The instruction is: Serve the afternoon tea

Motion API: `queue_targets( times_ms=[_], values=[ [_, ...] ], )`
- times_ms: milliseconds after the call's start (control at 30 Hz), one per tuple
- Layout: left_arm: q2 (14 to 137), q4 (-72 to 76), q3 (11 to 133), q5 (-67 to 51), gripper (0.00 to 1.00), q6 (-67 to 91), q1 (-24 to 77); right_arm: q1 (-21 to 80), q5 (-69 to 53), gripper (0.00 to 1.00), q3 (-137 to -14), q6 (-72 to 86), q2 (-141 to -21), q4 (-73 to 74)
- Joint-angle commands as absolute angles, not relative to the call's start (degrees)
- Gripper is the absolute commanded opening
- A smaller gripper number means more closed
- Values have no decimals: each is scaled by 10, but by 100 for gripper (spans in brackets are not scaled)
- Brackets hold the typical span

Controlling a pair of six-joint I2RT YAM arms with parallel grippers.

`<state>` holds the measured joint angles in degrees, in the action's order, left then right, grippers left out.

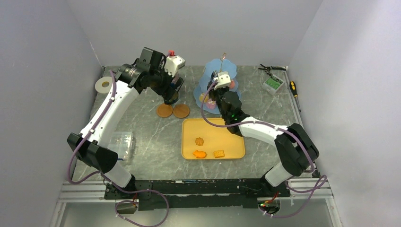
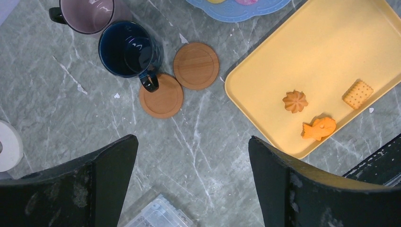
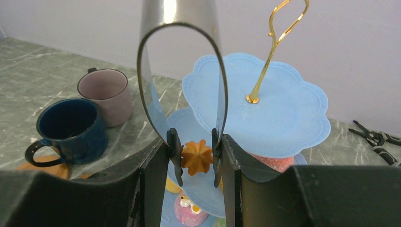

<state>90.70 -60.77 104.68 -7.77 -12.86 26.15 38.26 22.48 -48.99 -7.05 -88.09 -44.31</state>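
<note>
My right gripper point(image 3: 195, 152) is shut on the black-tipped metal tongs point(image 3: 182, 56), which pinch an orange flower biscuit point(image 3: 196, 156) over the middle tier of the light-blue stand point(image 3: 283, 113). Doughnuts point(image 3: 189, 210) lie on its lower tiers. My left gripper point(image 2: 193, 156) is open and empty, high above the table. Below it the dark-blue mug point(image 2: 127, 54) stands beside two brown coasters point(image 2: 161, 97), its handle over one. The mauve mug point(image 2: 87, 14) stands behind it. Three orange biscuits point(image 2: 295, 101) lie on the yellow tray point(image 2: 307, 47).
A white tape roll point(image 1: 103, 85) lies at the far left. A clear plastic box point(image 1: 122, 142) sits at the near left. Pliers point(image 1: 270, 68), a small green box point(image 1: 273, 83) and a screwdriver point(image 1: 294, 88) lie at the back right. White walls enclose the table.
</note>
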Motion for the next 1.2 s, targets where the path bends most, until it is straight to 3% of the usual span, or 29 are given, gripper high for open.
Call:
queue_targets(
  times_ms=[0, 100, 333, 900, 1167],
  values=[
    [891, -603, 1059, -92, 93, -137, 258, 372, 229, 44, -494, -60, -886, -488],
    [894, -606, 1068, -92, 93, -137, 258, 369, 214, 53, -495, -50, -882, -473],
    [898, -607, 1070, -94, 93, -136, 258, 369, 195, 60, -471, -41, -839, -454],
    [896, -610, 1059, -101, 93, -136, 258, 402, 81, 56, -333, 43, -542, -168],
    [899, -610, 1056, -104, 93, -140, 258, 456, 116, 56, -306, 119, -444, -22]
  ],
)
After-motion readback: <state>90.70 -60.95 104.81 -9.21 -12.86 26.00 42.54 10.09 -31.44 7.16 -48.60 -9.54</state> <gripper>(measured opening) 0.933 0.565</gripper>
